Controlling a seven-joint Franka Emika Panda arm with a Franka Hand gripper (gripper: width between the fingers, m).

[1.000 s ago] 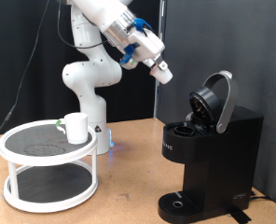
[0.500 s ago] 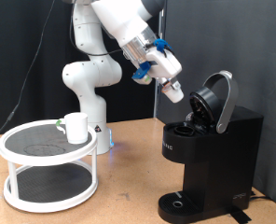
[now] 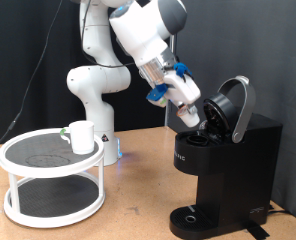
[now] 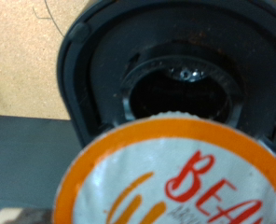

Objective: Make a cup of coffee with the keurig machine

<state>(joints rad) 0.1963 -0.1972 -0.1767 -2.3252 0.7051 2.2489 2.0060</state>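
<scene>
One coffee pod (image 4: 171,182) hangs above the open keurig machine (image 3: 223,165) on a wooden table (image 3: 138,195)

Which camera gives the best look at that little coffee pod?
The wrist view: the coffee pod fills the foreground, foil lid and orange rim plain, above the keurig machine. In the exterior view it looks small.

The white cup (image 3: 82,137) stands upright on a round two-tier stand at the scene's left, well apart from the black keurig machine (image 3: 228,170), lid raised, at right.
</scene>
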